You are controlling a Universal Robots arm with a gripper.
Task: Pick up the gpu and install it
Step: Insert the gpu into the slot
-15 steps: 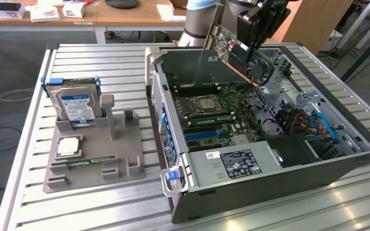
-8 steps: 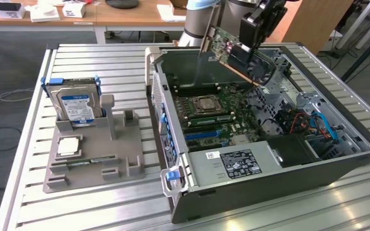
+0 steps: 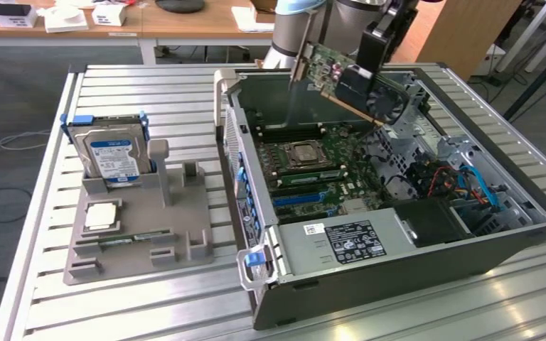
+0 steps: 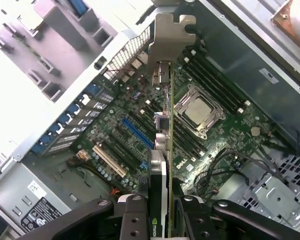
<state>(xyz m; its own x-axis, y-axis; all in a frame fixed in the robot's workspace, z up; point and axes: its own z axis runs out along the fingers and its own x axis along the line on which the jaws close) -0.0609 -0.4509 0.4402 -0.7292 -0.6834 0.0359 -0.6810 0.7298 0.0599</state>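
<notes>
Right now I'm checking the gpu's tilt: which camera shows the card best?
The exterior view: the gpu shows its broad face, tilted above the open case. The wrist view gives the gpu edge-on, clamped in the pincer.

Arm (image 3: 297, 25) angled down, fingers (image 4: 85, 220) clamping gpu (image 3: 335, 71)

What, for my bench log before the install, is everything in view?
gpu: one, green board with black cooler, tilted above the open case.
computer case: one, dark grey, lying open, exterior view's right.
motherboard: one, dark green, inside the case.
power supply: one, grey with black label, case's near end.
hard drive: one, silver with blue-white label, upright in the holder.
holder: one, grey, exterior view's left of the case.
table: one, silver slats, under everything.
arm: one, grey, above the case's far side.
fingers: two, black, shut on the gpu.
</notes>
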